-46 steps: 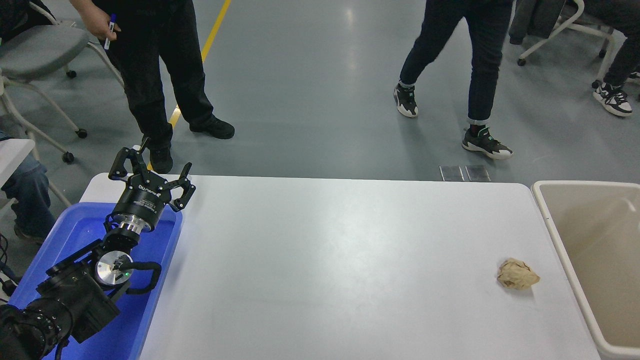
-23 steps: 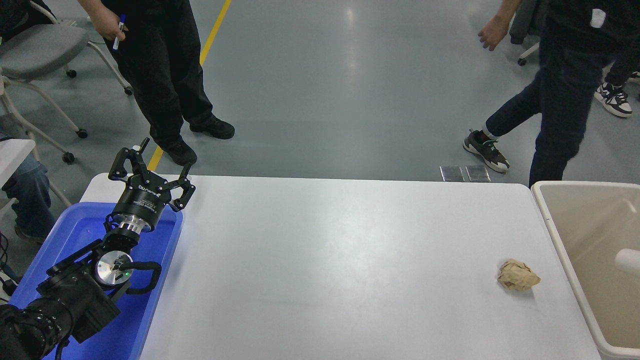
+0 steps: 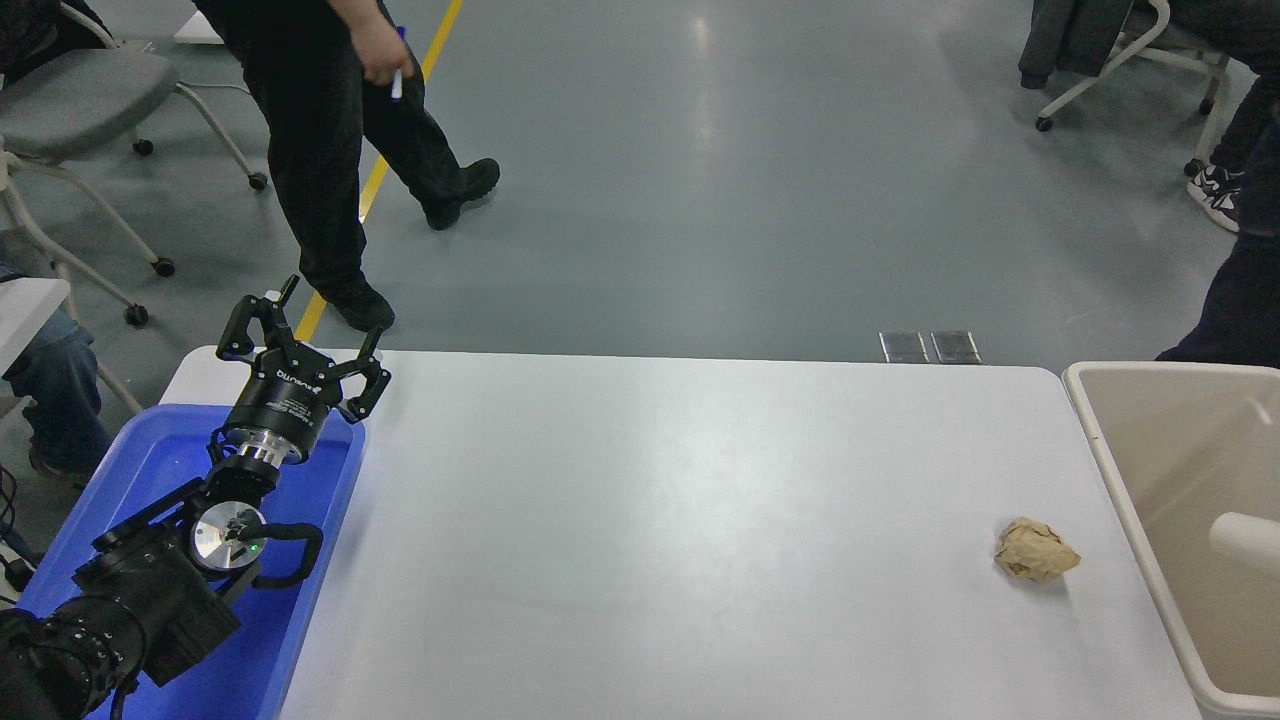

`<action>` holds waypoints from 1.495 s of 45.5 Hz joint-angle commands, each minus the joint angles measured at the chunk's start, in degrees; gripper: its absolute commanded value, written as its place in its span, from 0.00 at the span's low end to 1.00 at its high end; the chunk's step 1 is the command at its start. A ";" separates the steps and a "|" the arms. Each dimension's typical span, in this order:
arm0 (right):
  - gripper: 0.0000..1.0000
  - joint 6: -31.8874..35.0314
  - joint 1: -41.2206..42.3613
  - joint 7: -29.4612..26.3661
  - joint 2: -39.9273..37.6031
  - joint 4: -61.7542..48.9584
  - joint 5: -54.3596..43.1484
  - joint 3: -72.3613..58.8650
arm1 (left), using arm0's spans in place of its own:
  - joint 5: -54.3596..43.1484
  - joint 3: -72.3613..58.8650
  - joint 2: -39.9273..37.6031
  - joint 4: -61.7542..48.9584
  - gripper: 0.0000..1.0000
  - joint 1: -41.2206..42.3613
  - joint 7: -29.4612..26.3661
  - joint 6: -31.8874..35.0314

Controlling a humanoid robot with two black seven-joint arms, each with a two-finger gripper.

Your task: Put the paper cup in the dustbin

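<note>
One paper cup (image 3: 1245, 541), one dustbin (image 3: 1110, 455), one brown paper ball (image 3: 1035, 550), one blue tray (image 3: 330, 500), one tool (image 3: 305, 345).

Left black arm parked at lower-left corner, reaching away toward far-left edge; black left gripper (image 3: 305, 345) raised, fingers spread apart, holding nothing.

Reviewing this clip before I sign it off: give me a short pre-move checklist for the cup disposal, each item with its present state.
1. Paper cup inside the dustbin: cannot tell if it has been let go, a white cup is seen on its side at the bin, cut off by the frame edge.
2. Cup off the table: ok.
3. Right gripper clear of the bin: cannot tell, it is out of view.
4. Left gripper parked over the blue tray, fingers spread and holding nothing: ok.
5. Brown paper ball on the table near the bin: not ok if it also counts as rubbish.
</note>
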 commanded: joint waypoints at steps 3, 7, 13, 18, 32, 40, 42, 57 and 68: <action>0.38 -0.10 -0.01 0.08 0.72 -0.07 -0.06 0.03 | 0.00 -0.07 0.00 -0.01 1.00 0.00 0.01 0.00; 0.60 -0.10 -0.01 0.08 0.81 -0.07 0.03 0.03 | 0.00 0.02 0.00 -0.01 1.00 0.00 0.01 0.00; 0.81 -0.18 -0.01 0.08 0.81 -0.07 0.03 0.20 | 0.00 0.02 0.00 -0.01 1.00 0.00 0.01 0.00; 0.96 0.52 0.25 0.17 0.20 0.02 0.03 0.20 | 0.00 0.02 0.00 -0.01 1.00 0.00 0.01 0.00; 1.00 10.97 4.38 0.61 -5.43 1.60 -0.15 0.12 | 0.00 0.02 0.00 -0.01 1.00 0.00 0.01 0.00; 1.00 12.74 8.77 1.66 -6.48 6.08 -0.33 0.03 | 0.00 0.02 0.00 -0.01 1.00 0.00 0.01 0.00; 0.99 12.74 10.18 2.19 -6.66 7.40 -0.41 0.03 | 0.00 0.02 0.00 0.08 1.00 0.00 0.01 0.00; 0.99 12.82 18.27 6.32 -6.75 24.79 -0.85 0.20 | 0.00 0.02 0.00 -0.01 1.00 0.00 0.01 0.00; 1.00 13.61 19.67 7.90 -6.75 36.31 -4.71 1.52 | 0.00 0.02 0.00 -0.01 1.00 0.00 0.01 0.00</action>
